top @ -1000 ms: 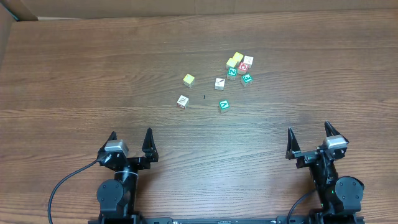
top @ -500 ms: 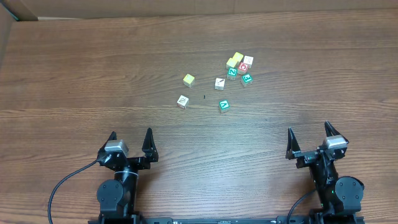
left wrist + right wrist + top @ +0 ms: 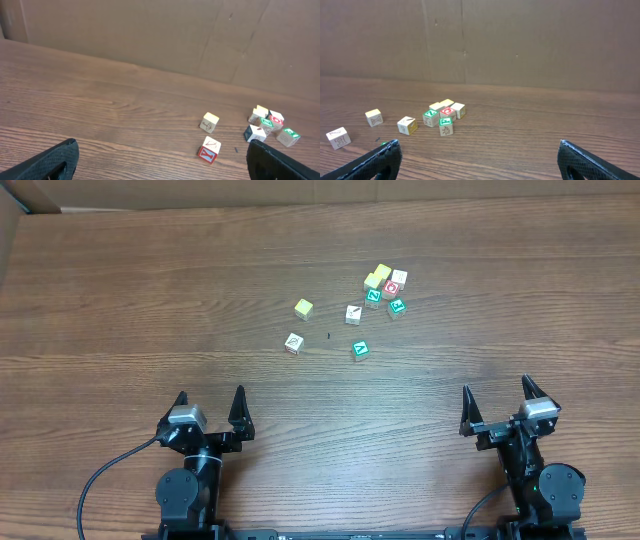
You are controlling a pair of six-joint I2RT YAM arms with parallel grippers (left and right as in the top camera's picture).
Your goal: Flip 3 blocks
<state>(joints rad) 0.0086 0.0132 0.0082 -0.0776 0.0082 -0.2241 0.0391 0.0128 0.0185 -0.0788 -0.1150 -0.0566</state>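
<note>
Three blocks lie apart on the table, mid-way back: a white-faced block (image 3: 293,343), another white-faced block (image 3: 353,313) and a teal-green block (image 3: 361,350). In the left wrist view the nearer white block (image 3: 210,149) shows a red Y on its side, with the other white block (image 3: 256,133) beyond. The right wrist view shows both white blocks (image 3: 338,138) (image 3: 406,125); the teal one is only a green glint at the left finger's edge. My left gripper (image 3: 210,395) and right gripper (image 3: 497,387) stand open near the front edge, far from the blocks and holding nothing.
A yellow cube (image 3: 303,308) sits left of the far white block. A tight cluster (image 3: 385,288) of yellow, white, red-faced and green-lettered cubes lies at the back right. A brown cardboard wall (image 3: 150,35) stands behind the table.
</note>
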